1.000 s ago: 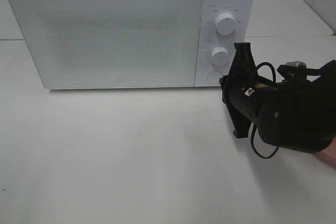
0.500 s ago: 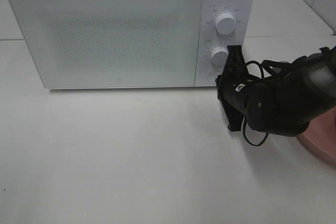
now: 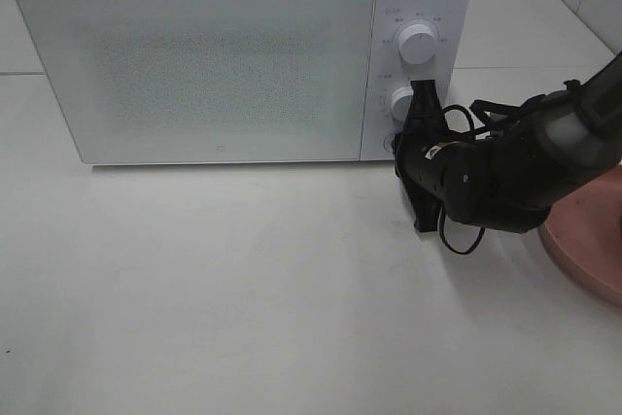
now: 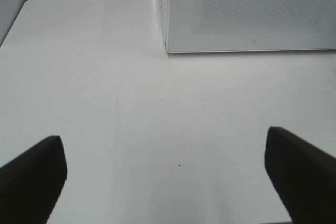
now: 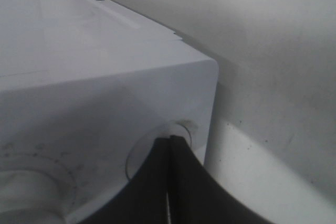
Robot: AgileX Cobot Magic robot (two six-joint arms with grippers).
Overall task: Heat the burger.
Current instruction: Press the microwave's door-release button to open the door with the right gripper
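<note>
The burger is out of view. The white microwave (image 3: 214,55) stands at the back with its door closed. My right gripper (image 3: 400,145) is shut, and its tips are at the round button (image 3: 393,142) at the bottom of the control panel. In the right wrist view the closed fingertips (image 5: 170,140) touch that round button (image 5: 140,153). My left gripper (image 4: 165,148) is open and empty above the bare table, in front of the microwave's left corner (image 4: 173,24). It does not show in the exterior view.
A pink round plate (image 3: 593,240) lies at the right edge, partly under my right arm. Two white knobs (image 3: 418,46) (image 3: 405,102) sit above the button. A tiled wall is at the back right.
My right gripper has moved left and up to the microwave's bottom button. The arm has shifted off the pink plate, which now shows more.
</note>
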